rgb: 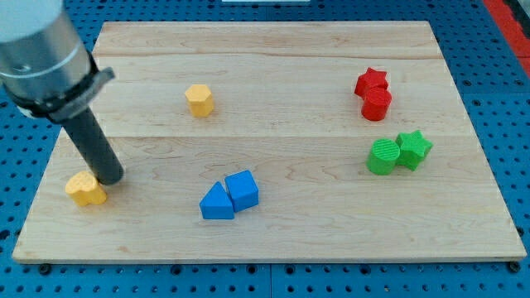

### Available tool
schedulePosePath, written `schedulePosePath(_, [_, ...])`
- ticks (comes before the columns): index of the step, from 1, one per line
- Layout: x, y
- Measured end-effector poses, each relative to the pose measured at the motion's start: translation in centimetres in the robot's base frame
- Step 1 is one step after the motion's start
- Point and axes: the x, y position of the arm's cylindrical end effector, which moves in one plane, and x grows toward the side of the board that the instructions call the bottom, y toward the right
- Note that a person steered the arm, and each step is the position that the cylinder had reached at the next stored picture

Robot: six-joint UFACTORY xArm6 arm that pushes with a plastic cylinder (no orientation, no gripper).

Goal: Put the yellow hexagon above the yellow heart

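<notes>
The yellow hexagon (199, 99) sits on the wooden board toward the view's upper left of centre. The yellow heart (86, 189) lies near the board's lower left edge. My tip (111, 177) rests on the board just to the upper right of the yellow heart, touching or almost touching it. The hexagon is well up and to the right of my tip, apart from it.
A blue triangle (216, 203) and a blue cube (242, 189) touch each other at lower centre. A red star (372, 82) and red cylinder (377, 104) stand at upper right. A green cylinder (383, 156) and green star (413, 149) sit at right.
</notes>
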Motion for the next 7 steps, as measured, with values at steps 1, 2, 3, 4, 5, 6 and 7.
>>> schedulePosePath(1, [-2.8,3.8])
schedulePosePath(2, [-4.9,9.5])
schedulePosePath(3, [-9.9,13.1])
schedulePosePath(4, [-14.6,13.5])
schedulePosePath(5, [-15.2,8.5])
schedulePosePath(6, [-13.1,3.0])
schedulePosePath(7, [-10.4,-1.9])
